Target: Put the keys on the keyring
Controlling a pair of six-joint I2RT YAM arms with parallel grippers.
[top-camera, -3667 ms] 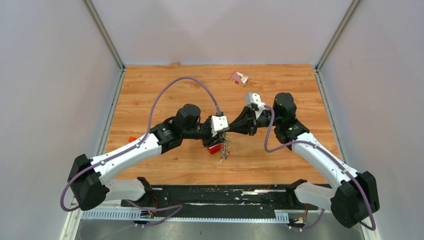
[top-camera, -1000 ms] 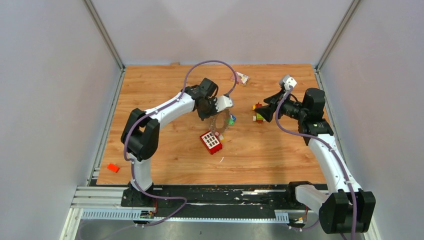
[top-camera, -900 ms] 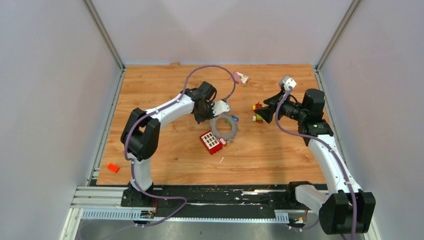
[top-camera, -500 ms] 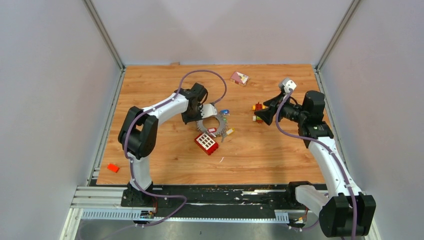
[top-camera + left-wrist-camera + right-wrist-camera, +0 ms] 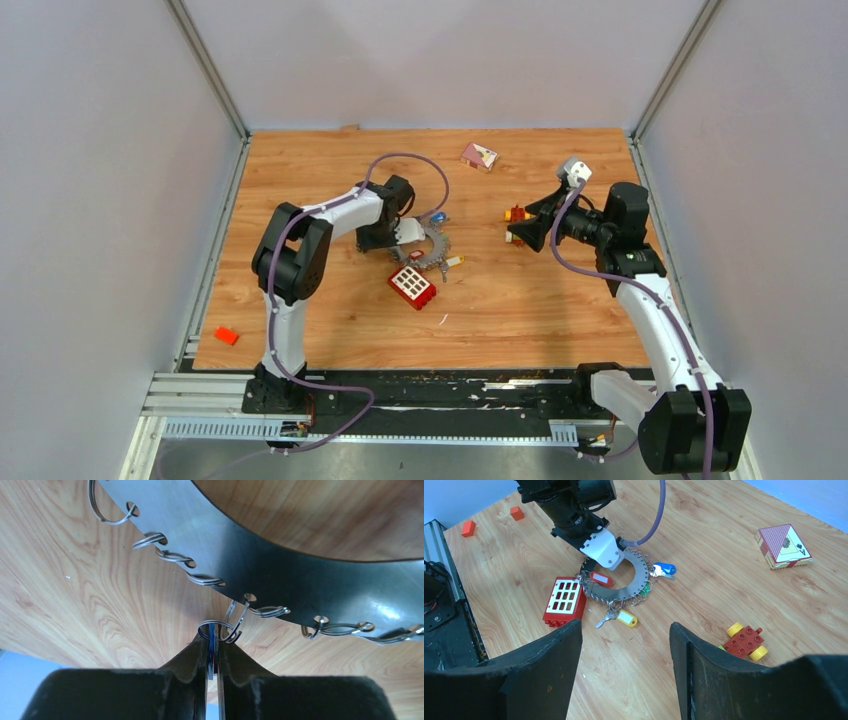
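Note:
The grey keyring [image 5: 437, 246] lies flat on the table against the red brick [image 5: 412, 287]. In the left wrist view its dark band [image 5: 300, 575] carries several small wire loops. Keys hang around it: a blue tag [image 5: 665, 569], a red tag [image 5: 601, 578] and a yellow tag [image 5: 626, 618]. My left gripper [image 5: 214, 642] is at the ring's left rim, shut on a thin key with a small split ring [image 5: 215, 626]. My right gripper [image 5: 624, 625] hovers open and empty to the right.
A red and yellow toy car [image 5: 515, 213] sits just under the right gripper. A card deck [image 5: 478, 155] lies at the back. A small red block [image 5: 227, 336] rests at the near left edge.
The keyring hung from the left gripper a second ago; it now lies flat and has been drawn left beside the red brick. The left arm folded back. The right arm moved away to the right.

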